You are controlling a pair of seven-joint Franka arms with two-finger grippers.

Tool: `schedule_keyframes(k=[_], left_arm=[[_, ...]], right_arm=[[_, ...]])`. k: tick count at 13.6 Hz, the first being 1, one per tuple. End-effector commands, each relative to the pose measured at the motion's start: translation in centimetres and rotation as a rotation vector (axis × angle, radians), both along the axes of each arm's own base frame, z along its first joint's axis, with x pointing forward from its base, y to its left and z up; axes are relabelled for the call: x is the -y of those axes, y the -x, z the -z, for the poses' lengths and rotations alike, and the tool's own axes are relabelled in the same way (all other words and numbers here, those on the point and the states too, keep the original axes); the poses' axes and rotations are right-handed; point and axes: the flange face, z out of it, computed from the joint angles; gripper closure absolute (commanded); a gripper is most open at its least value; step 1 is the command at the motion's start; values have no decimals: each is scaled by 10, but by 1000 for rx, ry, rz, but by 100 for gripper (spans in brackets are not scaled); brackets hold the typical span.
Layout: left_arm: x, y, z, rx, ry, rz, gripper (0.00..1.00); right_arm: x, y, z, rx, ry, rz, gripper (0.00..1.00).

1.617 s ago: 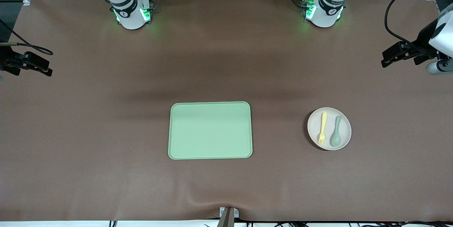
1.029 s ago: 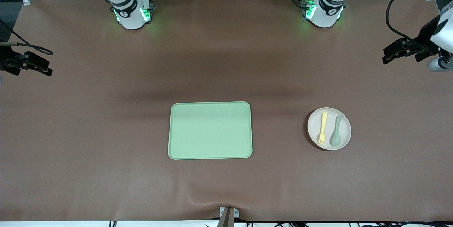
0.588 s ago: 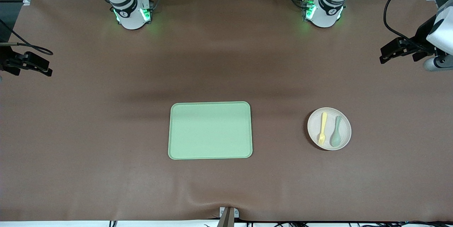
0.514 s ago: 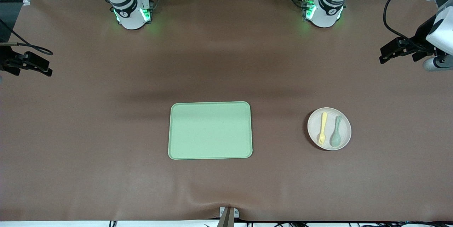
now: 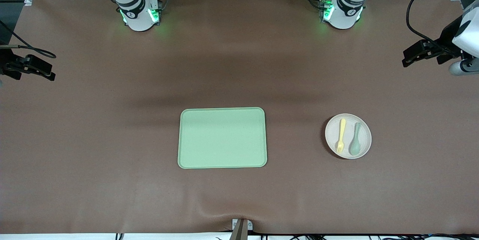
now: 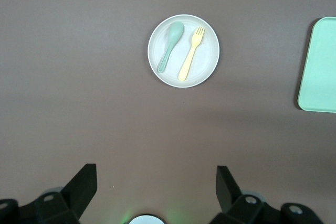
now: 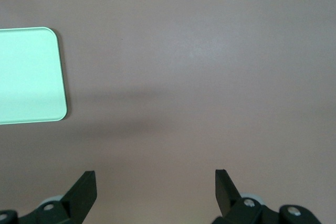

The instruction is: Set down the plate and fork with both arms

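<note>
Plate [image 5: 348, 136] and fork [image 5: 341, 135] sit toward the left arm's end of the bench [image 5: 239, 82], so the left tool [image 5: 411, 57] is by far the nearer one. That tool hangs high over the bench's end, its fingers spread wide with nothing between them, and the plate lies ahead of it, well apart, in line with the gap between the fingers as the left wrist view shows [image 6: 183, 51]. On the plate the fork lies side by side with a green spoon [image 5: 356, 139], their long axes parallel and pointing roughly back toward the tool. Farther out lies the green tray [image 5: 222, 137], bare. The right tool [image 5: 37, 68] waits over the right arm's end of the bench, fingers also spread, well apart from the plate.
</note>
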Motion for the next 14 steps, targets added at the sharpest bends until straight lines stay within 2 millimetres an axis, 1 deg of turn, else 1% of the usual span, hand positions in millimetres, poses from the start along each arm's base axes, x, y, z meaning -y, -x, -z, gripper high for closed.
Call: schedule_keyframes(k=[1,9,14], left_arm=[[-1,3,-4,-9,-6,-12,0],[-1,0,-1,-11,-7,-12,0],[3,-1,1,-9,-8,-6,0]], right_arm=[[5,-2,-4,1,-2,-6,0],[5,-2,-4,1,-2,-4,0],[5,-2,-4,-2,-2,-6,0]])
